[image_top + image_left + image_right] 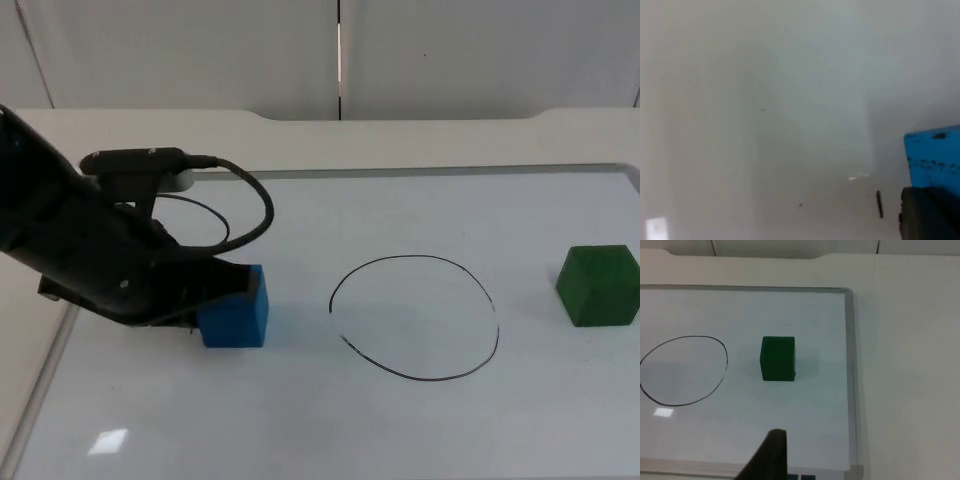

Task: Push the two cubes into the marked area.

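The left gripper (205, 295) sits low on the worktop (300, 420), directly against the left face of the blue cube (236, 310). Its fingers are closed; the arm body covers them in the top view. In the left wrist view, one black fingertip (927, 212) stands just beside the blue cube (935, 155).

The blue cube rests on the whiteboard surface, near the left side of the drawn outline (415, 317) but outside it. The marked area is a hand-drawn oval, and no cube lies within it.

Step in hand, as judged: push the blue cube rightward into the oval. To do it well:
- Keep the contact centred on the cube's left face. An off-centre push is likely to turn the cube and send it past the outline.
- Hold the gripper at a constant low height so it neither rides over the cube nor drags on the board.
- Push slowly in a straight line toward the middle of the oval, and stop once the whole cube is inside the line.
- Leave room in the oval for the second cube.

The green cube (598, 286) stands well apart, to the right of the oval. The right arm waits; the state of the right gripper (771, 460) cannot be told.
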